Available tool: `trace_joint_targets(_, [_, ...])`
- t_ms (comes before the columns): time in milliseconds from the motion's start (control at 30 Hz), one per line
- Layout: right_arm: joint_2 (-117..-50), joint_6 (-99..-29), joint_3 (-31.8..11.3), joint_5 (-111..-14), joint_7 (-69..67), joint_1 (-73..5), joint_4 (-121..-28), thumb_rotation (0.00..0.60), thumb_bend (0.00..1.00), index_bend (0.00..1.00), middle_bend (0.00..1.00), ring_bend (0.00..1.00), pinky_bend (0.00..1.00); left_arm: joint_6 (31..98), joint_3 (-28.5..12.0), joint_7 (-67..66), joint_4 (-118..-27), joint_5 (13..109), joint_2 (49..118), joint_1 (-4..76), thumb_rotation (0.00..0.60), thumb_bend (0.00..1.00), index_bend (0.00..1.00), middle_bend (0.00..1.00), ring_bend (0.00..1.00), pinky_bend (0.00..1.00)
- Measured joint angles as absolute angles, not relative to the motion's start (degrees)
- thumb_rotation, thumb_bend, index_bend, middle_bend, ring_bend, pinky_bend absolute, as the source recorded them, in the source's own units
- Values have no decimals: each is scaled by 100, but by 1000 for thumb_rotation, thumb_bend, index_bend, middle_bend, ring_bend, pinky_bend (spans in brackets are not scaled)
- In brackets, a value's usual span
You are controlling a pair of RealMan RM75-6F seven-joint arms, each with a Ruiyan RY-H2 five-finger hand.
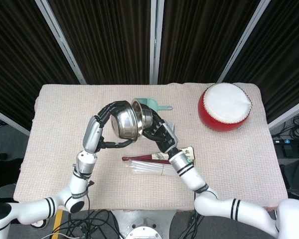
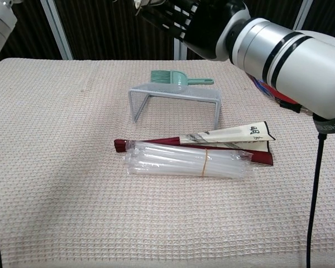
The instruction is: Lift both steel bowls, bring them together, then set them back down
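Both steel bowls raised above the worktop (image 1: 60,114), touching. Left hand (image 1: 111,110) grips left bowl (image 1: 124,123); right hand (image 1: 154,130) grips right bowl (image 1: 142,115), tilted, above the wire rack (image 2: 176,100).

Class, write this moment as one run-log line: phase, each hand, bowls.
phase: bowls together, aloft | left hand: holds left bowl | right hand: holds right bowl | bowls: touching, above rack
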State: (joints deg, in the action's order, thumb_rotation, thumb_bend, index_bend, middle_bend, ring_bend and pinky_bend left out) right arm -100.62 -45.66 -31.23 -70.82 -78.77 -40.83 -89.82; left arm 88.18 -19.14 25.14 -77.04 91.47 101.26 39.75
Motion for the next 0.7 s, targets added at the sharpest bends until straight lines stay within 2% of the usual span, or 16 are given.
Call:
trace_joint_targets(333, [-10146, -4267, -3155, -7396, -8772, -4333, -8911, 600, 163, 594, 446, 337, 457, 9161, -2085, 3090, -6949, 9074, 10696, 4182, 600, 122, 558, 561, 528, 644])
trace_joint_targets(567, [-9854, -4647, -3017, -7579, -8868, -4024, -8890, 600, 172, 594, 446, 337, 458, 9367, -2104, 3056, -7077, 9090, 10482, 4070, 600, 122, 559, 561, 528, 644])
trace_joint_targets(700, [-9595, -5037, -2846, -7710, -8418, -3741, -8923, 600, 185, 594, 446, 337, 458, 9446, -1999, 3010, -7181, 8990, 10200, 3756, 600, 122, 562, 561, 528, 643])
